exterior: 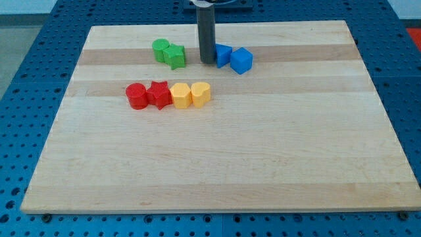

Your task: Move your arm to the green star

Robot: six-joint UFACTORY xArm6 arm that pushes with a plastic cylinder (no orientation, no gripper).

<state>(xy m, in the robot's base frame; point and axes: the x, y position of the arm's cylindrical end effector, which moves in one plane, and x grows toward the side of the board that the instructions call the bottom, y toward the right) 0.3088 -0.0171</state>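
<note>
Now my tip between green star, blue block.

Pale smooth wooden board; matt plastic-looking green star; dark matt rod

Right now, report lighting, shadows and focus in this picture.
Camera view: even, soft lighting, no harsh glare on the wooden board; only faint shadows under the blocks; my tip, between the green star and a blue block, looks sharp, as do the blocks.
</note>
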